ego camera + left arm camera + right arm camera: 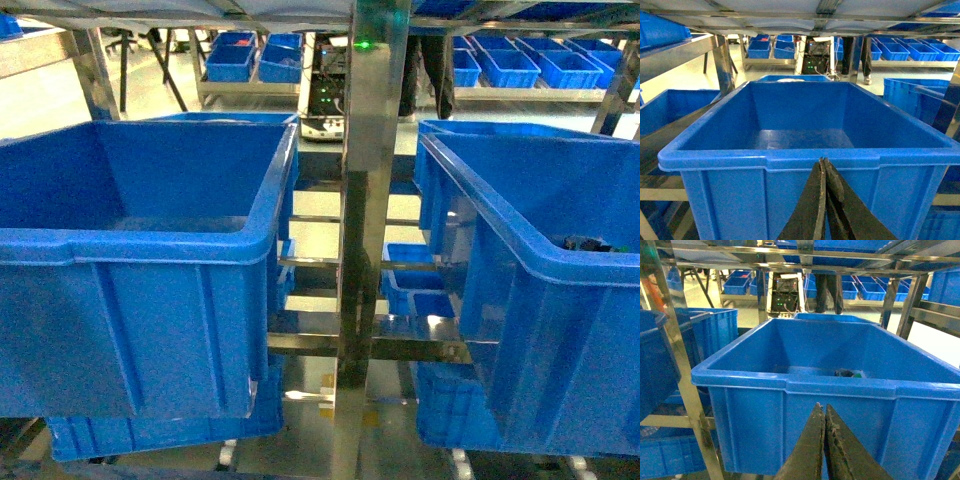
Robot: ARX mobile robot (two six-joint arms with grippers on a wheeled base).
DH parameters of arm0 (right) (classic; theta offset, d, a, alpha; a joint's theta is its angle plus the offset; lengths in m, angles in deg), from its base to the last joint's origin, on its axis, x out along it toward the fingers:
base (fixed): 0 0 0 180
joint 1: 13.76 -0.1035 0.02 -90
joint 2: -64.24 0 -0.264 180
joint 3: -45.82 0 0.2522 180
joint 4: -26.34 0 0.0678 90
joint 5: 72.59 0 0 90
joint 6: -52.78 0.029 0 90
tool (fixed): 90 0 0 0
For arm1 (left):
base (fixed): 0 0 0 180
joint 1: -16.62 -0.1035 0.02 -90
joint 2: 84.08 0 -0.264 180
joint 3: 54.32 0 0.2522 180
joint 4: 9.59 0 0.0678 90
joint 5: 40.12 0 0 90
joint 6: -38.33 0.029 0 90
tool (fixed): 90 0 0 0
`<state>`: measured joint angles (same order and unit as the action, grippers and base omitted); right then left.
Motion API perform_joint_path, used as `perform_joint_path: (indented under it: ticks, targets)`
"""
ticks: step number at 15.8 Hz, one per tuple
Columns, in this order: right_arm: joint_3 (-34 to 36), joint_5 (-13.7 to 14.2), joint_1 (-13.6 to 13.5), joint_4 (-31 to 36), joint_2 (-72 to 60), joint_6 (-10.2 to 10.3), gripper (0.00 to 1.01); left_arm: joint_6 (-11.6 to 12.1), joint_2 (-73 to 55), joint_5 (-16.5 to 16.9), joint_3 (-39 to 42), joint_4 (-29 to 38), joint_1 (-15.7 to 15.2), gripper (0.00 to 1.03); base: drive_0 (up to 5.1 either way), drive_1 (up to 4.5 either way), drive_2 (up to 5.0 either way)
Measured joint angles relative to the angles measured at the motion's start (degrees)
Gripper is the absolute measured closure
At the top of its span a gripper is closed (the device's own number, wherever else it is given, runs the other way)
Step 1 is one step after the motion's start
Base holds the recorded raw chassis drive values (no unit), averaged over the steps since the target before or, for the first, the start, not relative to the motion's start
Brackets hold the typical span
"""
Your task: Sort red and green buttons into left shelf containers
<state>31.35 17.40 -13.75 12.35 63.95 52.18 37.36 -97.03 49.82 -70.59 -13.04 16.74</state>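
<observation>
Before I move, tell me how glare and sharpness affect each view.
Head view: strong glare runs down the steel post, and the left crate looks soft. Left wrist view: the left gripper is dark and blurred, the crate fairly clear. Right wrist view: the right gripper is blurred, shelf rails glint.

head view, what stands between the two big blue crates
A shiny steel shelf post stands between the left crate and the right crate; the head view shows it.
</observation>
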Motion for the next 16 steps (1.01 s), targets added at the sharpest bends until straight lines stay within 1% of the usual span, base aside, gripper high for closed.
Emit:
perform_joint_path:
  ticks: [2, 3, 6, 7, 8, 9, 10, 11, 16]
  targets:
    - [0.0, 0.0, 0.0, 0.0, 0.0, 0.0, 0.99, 0.02, 1.57, 0.0, 0.98, 0.59, 0.0, 1.01, 0.0, 0.0, 0.0]
    - [0.0, 0.0, 0.0, 0.0, 0.0, 0.0, 0.99, 0.02, 2.64, 0.24, 1.68, -0.52, 0.0, 1.01, 0.0, 0.0, 0.0]
    - [0.0, 0.02, 0.0, 0.02, 0.0, 0.0, 0.99, 0.0, 3.21, -0.31, 1.68, -0.74, 0.0, 1.01, 0.0, 0.0, 0.0]
    - [0.0, -0.02, 0.0, 0.0, 0.0, 0.0, 0.99, 0.02, 7.89, 0.04, 1.64, -7.3, -0.02, 1.01, 0.0, 0.0, 0.0]
    - [0.0, 0.07, 0.0, -0.02, 0.0, 0.0, 0.99, -0.02, 12.39, -0.24, 1.64, -11.23, 0.0, 1.01, 0.0, 0.0, 0.0]
    - [0.0, -0.02, 0.0, 0.04, 0.0, 0.02, 0.99, 0.07, 12.33, -0.2, 1.36, -9.9, 0.0, 1.01, 0.0, 0.0, 0.0]
    - [0.0, 0.04, 0.0, -0.02, 0.0, 0.0, 0.99, 0.07, 12.33, -0.22, 1.66, -11.15, -0.09, 1.01, 0.0, 0.0, 0.0]
    - [0.0, 0.0, 0.0, -0.04, 0.0, 0.0, 0.99, 0.13, 12.33, 0.07, 1.66, -10.19, -0.09, 1.01, 0.0, 0.0, 0.0]
    - [0.0, 0.02, 0.0, 0.0, 0.0, 0.0, 0.99, 0.13, 12.33, 0.02, 1.66, -10.49, -0.09, 1.01, 0.0, 0.0, 0.0]
